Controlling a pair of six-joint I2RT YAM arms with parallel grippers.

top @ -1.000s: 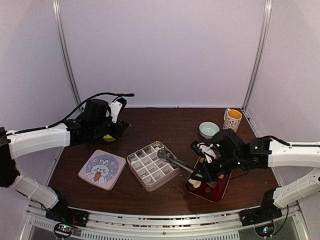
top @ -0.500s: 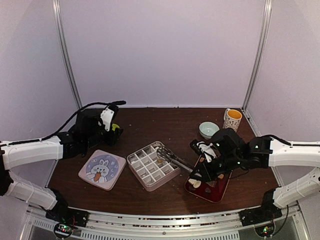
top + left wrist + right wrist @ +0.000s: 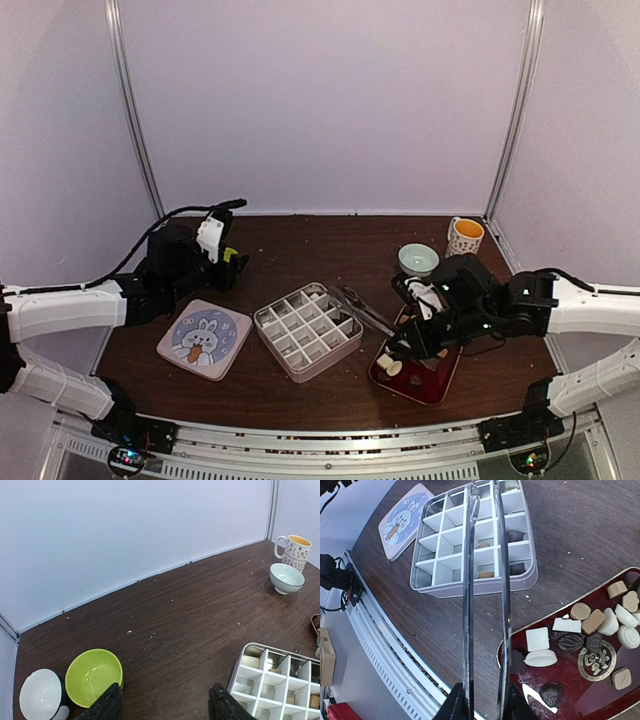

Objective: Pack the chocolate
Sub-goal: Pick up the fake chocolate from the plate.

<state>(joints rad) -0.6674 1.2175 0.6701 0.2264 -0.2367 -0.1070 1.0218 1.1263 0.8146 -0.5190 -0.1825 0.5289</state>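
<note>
A: Gripping what, exactly, that right tool (image 3: pixel 482 702)?

B: A pair of metal tongs (image 3: pixel 467 610), pinched near their hinge end. The blades stand apart with no piece between them, reaching out over the compartment box (image 3: pixel 445 589).

A: And the chocolate (image 3: pixel 592 622)?

B: Mostly on the red tray (image 3: pixel 572 700) just beside the box: cream, tan and dark pieces bunched together. A few already sit in cells on the side nearest the tray.

A: What could spoil it from here?

B: My guess is the reach. The blades are long, so a small squeeze error at the tool grows at the tips. A rounded piece could squirt out and land on the tabletop between tray and box. A low swing could also catch the box wall and shove it askew.

A: The left tool (image 3: pixel 167 702)?

B: Fingers spread, holding nothing, hanging above the tabletop near a green bowl (image 3: pixel 94 676), well apart from the tray.
</note>
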